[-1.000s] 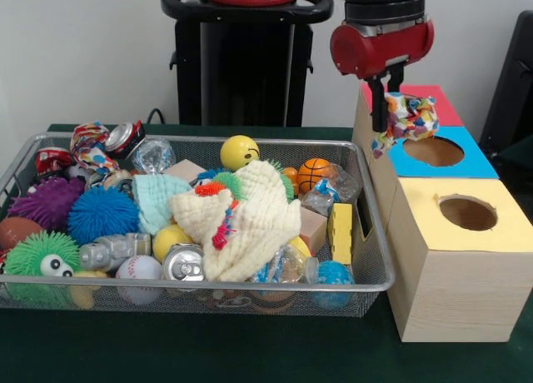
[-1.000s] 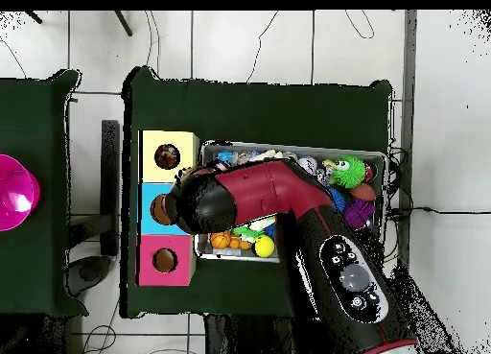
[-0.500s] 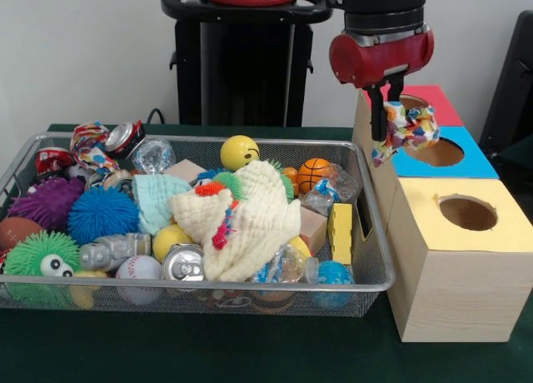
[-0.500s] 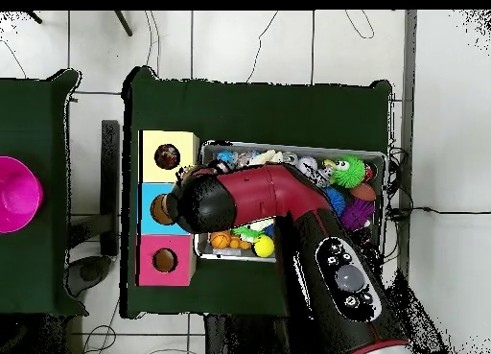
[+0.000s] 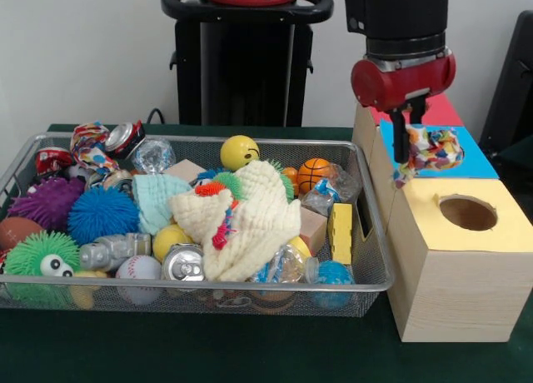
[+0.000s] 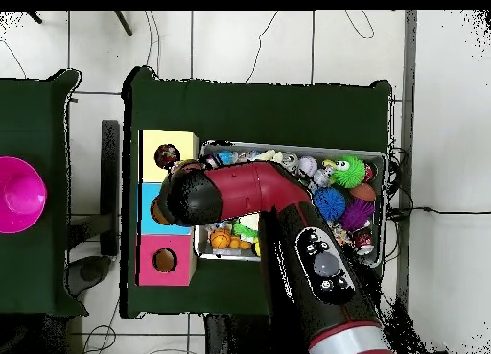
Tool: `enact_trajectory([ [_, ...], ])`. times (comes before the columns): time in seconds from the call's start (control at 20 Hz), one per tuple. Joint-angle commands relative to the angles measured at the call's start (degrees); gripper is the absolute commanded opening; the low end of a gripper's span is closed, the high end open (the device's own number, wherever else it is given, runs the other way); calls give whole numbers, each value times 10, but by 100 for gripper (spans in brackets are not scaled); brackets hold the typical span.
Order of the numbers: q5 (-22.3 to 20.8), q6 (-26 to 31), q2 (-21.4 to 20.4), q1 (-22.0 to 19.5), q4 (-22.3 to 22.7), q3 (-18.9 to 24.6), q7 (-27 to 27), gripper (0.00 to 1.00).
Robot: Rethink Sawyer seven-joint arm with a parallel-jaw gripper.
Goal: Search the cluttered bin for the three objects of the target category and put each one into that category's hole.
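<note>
The gripper (image 5: 410, 146) hangs at the upper right of the front view, clamped on a spotted cloth piece (image 5: 435, 147) — a crumpled, soft bundle, white with red, blue and yellow spots — over the blue-topped box (image 5: 476, 162), just behind the yellow-topped box (image 5: 456, 266). Its round hole (image 5: 467, 212) sits lower right, open, with the cloth not yet above it; judging from this, the piece is in transit and the drop remains to be done. In the overhead view something dark and mottled shows inside the yellow box's hole, perhaps a piece already delivered, though I cannot tell. Another spotted piece (image 5: 90, 146) lies at the upper left of the bin (image 5: 372, 258), a shallow basket of silver wire mesh, so at least one search looks left. The clutter is varied: spiky rubber balls in blue (image 5: 102, 215) and purple, a shiny can (image 5: 183, 264), a smooth yellow smiley ball (image 5: 239, 151), and a thick cream waffle-weave cloth (image 5: 250, 221) heaped in the middle.
</note>
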Motion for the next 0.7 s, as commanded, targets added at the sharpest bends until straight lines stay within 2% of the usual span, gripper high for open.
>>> enact_trajectory([
  [0.05,39,-57,48,32,-25,-43,174,0],
  [0.35,69,-62,60,72,-46,-73,182,0],
  [0.7,90,-92,84,95,-67,-81,179,0],
])
